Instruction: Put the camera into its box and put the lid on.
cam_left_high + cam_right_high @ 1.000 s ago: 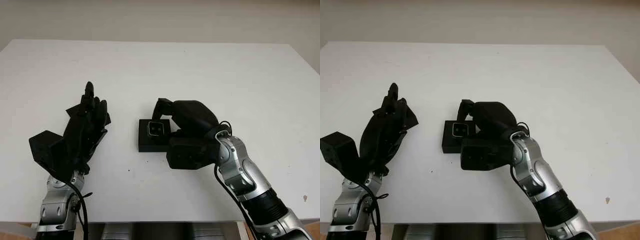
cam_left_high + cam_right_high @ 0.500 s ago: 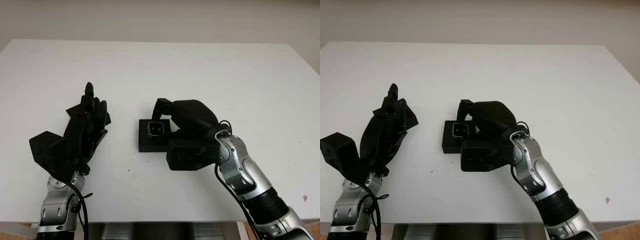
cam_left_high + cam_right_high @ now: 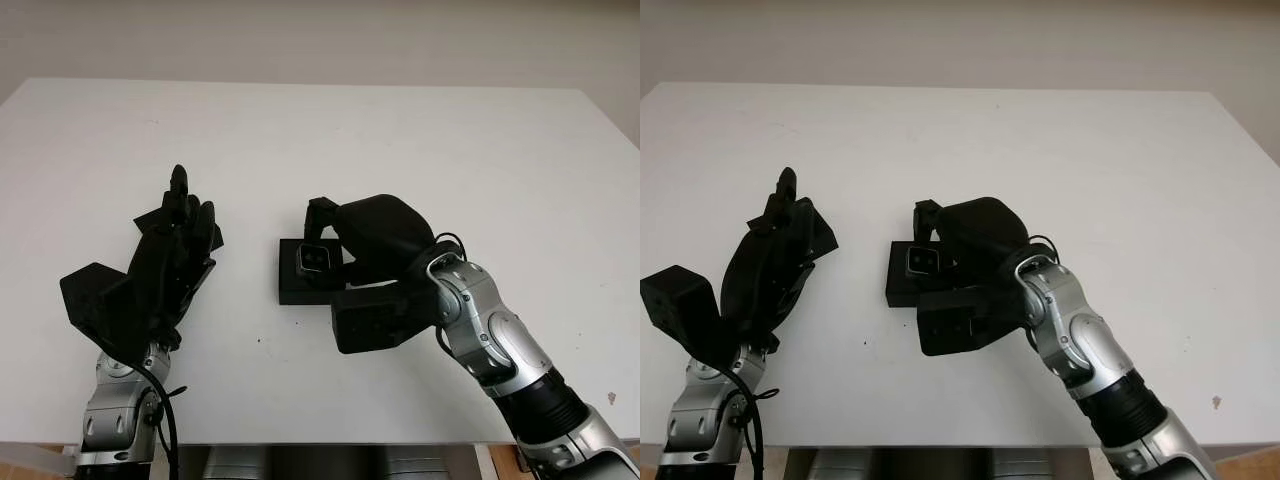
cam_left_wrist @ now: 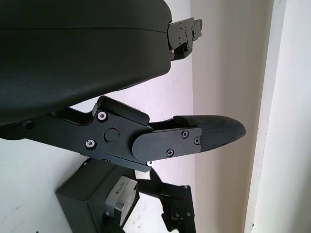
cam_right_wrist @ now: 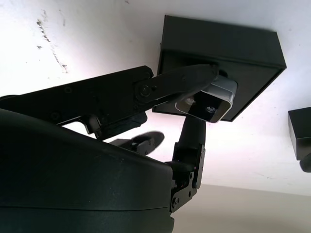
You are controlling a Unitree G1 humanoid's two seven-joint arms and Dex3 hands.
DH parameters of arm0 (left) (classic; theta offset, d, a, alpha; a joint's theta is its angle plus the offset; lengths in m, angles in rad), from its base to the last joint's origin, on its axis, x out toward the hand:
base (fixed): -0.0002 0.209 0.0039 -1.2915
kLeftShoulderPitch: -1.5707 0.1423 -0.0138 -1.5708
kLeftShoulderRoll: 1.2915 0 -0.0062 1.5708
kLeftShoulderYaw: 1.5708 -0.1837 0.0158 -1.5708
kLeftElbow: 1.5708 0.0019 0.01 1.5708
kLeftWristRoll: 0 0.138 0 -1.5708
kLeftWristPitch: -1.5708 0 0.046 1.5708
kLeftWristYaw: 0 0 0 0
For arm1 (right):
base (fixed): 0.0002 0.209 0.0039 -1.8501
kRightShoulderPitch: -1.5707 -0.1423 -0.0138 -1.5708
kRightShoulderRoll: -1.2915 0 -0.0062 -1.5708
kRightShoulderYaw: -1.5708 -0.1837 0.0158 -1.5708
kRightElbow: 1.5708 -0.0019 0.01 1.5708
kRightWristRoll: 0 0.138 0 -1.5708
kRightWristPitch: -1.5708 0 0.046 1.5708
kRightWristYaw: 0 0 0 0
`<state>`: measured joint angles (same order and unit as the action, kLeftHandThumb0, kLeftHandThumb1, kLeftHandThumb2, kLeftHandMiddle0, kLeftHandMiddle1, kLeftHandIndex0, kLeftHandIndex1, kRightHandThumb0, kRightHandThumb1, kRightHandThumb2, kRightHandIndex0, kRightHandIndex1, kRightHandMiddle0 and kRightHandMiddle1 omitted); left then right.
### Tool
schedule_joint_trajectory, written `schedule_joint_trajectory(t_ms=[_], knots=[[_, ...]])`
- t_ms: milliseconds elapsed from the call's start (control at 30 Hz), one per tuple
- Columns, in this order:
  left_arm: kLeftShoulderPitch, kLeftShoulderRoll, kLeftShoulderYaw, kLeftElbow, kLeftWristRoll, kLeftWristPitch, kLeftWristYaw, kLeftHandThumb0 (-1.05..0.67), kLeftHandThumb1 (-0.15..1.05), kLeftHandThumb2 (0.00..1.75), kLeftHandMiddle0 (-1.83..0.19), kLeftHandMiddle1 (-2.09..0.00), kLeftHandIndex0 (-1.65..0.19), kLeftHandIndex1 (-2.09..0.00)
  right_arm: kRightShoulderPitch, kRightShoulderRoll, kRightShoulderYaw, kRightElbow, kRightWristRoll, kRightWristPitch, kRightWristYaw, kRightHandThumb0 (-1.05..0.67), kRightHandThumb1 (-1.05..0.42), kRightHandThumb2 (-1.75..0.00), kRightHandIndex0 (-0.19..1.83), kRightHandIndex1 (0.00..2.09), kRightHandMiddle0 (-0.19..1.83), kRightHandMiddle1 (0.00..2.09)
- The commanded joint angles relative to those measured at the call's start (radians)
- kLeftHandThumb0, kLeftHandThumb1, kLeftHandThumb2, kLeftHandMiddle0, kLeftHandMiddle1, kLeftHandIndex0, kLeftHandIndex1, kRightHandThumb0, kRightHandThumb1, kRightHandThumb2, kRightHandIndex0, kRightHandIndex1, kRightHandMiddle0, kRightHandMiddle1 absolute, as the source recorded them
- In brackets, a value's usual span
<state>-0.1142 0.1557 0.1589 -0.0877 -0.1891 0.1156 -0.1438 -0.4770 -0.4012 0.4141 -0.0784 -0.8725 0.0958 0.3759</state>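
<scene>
Right robot hand (image 3: 335, 232): over the box (image 3: 300, 285), near the counter's (image 3: 420, 140) middle; fingers (image 5: 180, 82) closed on the camera (image 3: 314, 258), one along its side, another beneath it as seen from the right wrist. Fingers curled, grip apparently firm.

Camera: small, silver-faced, two lenses showing; held just above or partly within the box's open top. Whether seated on the box floor: cannot tell.

Box: black, square, open, flat on the counter, directly under the camera.

Left robot hand (image 3: 178, 245): left of the box, well apart from it, raised off the counter, fingers pointing away from the robot; something dark and flat on the counter beneath the hand, possibly the lid (image 3: 150, 222). Not held, merely behind the fingers.

Step in hand, judged: placing the camera in the box; first half of task nearly done, lid not yet on.

Next move, judged: lower camera squarely until fully seated, release without dragging box sideways, lift right robot hand clear of the box. Then lid brought over from the left of the box, edges aligned with box walls, pressed down evenly.

Caution: fingers alongside the camera may catch on box walls during withdrawal.
</scene>
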Motion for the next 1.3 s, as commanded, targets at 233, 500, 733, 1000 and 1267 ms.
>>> schedule_joint_trajectory(t_ms=[233, 500, 733, 1000, 1267], knots=[[0.011, -0.006, -0.004, -0.013, 0.008, -0.023, 0.005, -0.76, 1.05, 0.53, 0.19, 0.0, 0.19, 0.0, 0.009, -0.017, -0.004, -0.02, -0.009, -0.005, 0.015, -0.72, -0.95, -0.05, 0.28, 0.01, 0.22, 0.59], [0.012, -0.008, -0.006, -0.019, 0.012, -0.017, 0.008, -0.76, 1.05, 0.54, 0.19, 0.0, 0.19, 0.0, 0.015, -0.017, -0.024, -0.028, 0.004, -0.006, -0.005, -0.73, -0.97, -0.06, 0.2, 0.0, 0.15, 0.42], [0.011, -0.007, -0.004, -0.019, 0.014, -0.017, 0.007, -0.76, 1.05, 0.54, 0.19, 0.0, 0.19, 0.0, 0.034, -0.032, -0.075, -0.057, 0.075, -0.102, -0.081, -0.76, -1.04, -0.11, 0.14, 0.02, 0.12, 0.25], [0.007, 0.004, 0.002, -0.017, 0.01, -0.018, -0.006, -0.77, 1.05, 0.54, 0.19, 0.0, 0.19, 0.0, 0.126, -0.086, -0.127, -0.037, 0.248, -0.285, -0.09, -0.78, -1.05, -0.46, 0.1, 0.03, 0.12, 0.15], [0.006, 0.013, 0.006, -0.031, 0.006, 0.004, -0.011, -0.78, 1.05, 0.53, 0.19, 0.0, 0.19, 0.0, 0.176, -0.156, -0.137, -0.006, 0.328, -0.384, -0.024, -0.78, -1.05, -0.56, 0.03, 0.02, 0.04, 0.08]])
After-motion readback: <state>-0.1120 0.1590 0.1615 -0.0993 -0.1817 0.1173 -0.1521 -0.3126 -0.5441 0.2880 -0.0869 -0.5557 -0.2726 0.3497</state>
